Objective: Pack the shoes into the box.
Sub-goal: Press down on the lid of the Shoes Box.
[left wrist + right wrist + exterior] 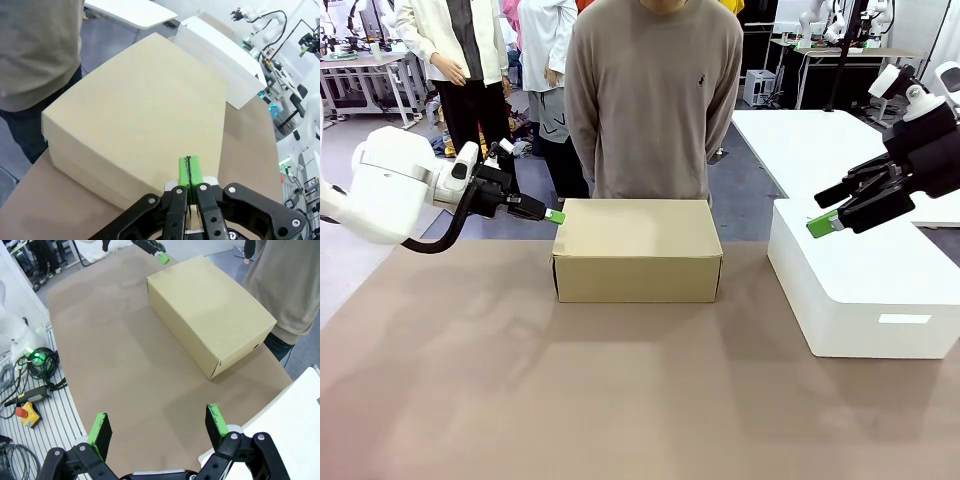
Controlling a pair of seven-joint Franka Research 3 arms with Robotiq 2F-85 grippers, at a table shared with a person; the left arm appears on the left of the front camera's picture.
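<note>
The tan cardboard box (pixel 638 250) stands in the middle of the table with its lid shut. The shoes are out of view. My left gripper (pixel 555 215) is shut with nothing between its green pads, its tips at the box's upper left corner. In the left wrist view the shut left gripper (pixel 189 170) lies just over the near edge of the box lid (pixel 135 110). My right gripper (pixel 825 224) hovers open above the white box, well to the right of the tan one. The right wrist view looks past the open right gripper (pixel 159 425) at the box (pixel 210 315) and the left gripper (pixel 162 259).
A large white plastic box (pixel 860 280) sits at the table's right side. A person (pixel 655 100) in a grey-brown sweater stands close behind the tan box. Bare brown tabletop (pixel 620 390) spreads in front. Cables and a red stop button (pixel 22 412) lie off the table's edge.
</note>
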